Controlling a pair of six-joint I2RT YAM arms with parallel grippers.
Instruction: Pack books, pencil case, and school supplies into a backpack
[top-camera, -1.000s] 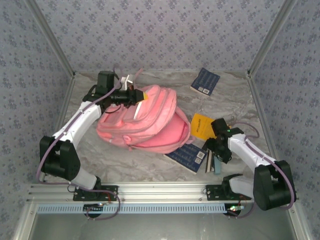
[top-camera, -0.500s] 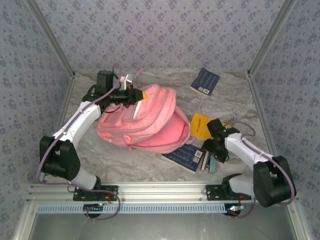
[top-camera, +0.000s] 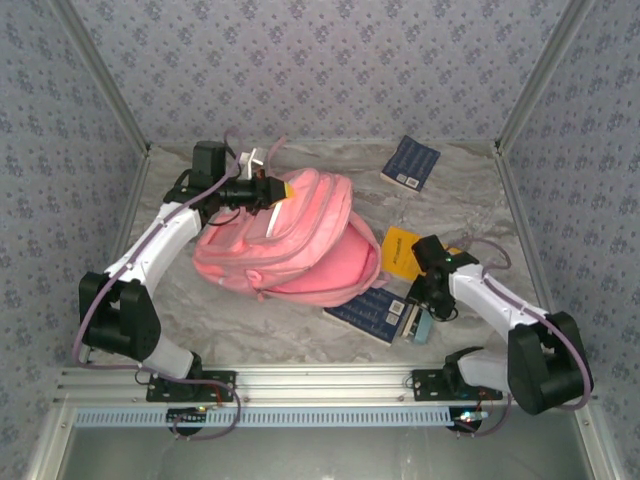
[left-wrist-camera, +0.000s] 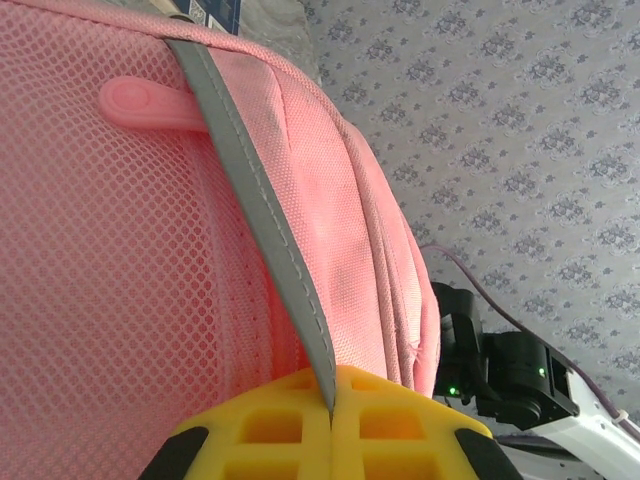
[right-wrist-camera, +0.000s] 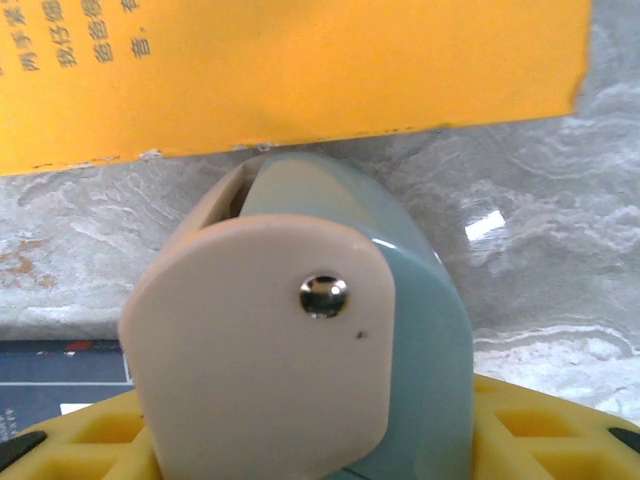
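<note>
Since a sec ago my R gripper (top-camera: 420, 318) sits further in toward frame centre, jaws narrowing round the pencil case (right-wrist-camera: 330, 300), lower right of top view, beside the navy book (top-camera: 372, 312). Firm hold or not, I can't tell. My L gripper (left-wrist-camera: 330, 440), upper left, is pinched shut on the backpack (top-camera: 300, 250) by its grey trim (left-wrist-camera: 260, 200), prob to steady the bag for loading.

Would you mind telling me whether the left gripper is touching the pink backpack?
Touching. The left wrist view shows the left gripper shut on the grey trim strip of the backpack, which disappears into the seam between its yellow fingers.
</note>
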